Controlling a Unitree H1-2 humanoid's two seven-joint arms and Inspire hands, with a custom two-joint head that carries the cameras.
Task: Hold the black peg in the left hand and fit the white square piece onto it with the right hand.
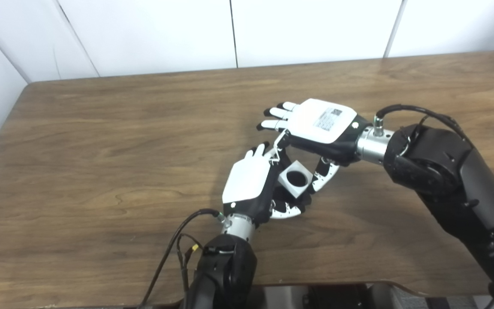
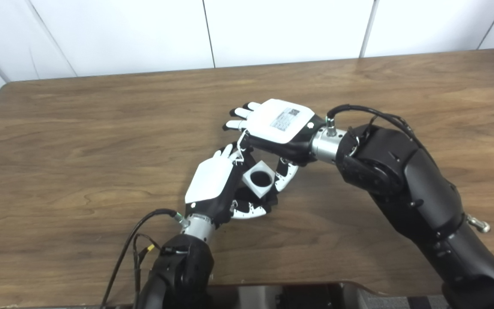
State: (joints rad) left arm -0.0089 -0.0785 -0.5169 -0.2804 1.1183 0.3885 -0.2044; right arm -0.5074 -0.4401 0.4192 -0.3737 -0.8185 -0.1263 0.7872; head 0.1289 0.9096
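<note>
The white square piece (image 1: 285, 183) with a round hole sits at mid-table between my two hands. My left hand (image 1: 247, 180) is curled beneath and beside it, thumb wrapped under the piece. The black peg is hidden by the piece and the left fingers; only darkness shows in the hole. My right hand (image 1: 322, 124) reaches in from the right, back upward. Its forefinger and thumb (image 1: 326, 171) press on opposite sides of the piece, while its other fingers stretch out to the left.
The brown wooden table (image 1: 101, 150) runs to a white panelled wall at the back. A black cable (image 1: 174, 244) loops from the left wrist toward the table's front edge. The bulky right forearm (image 1: 453, 180) lies over the right side.
</note>
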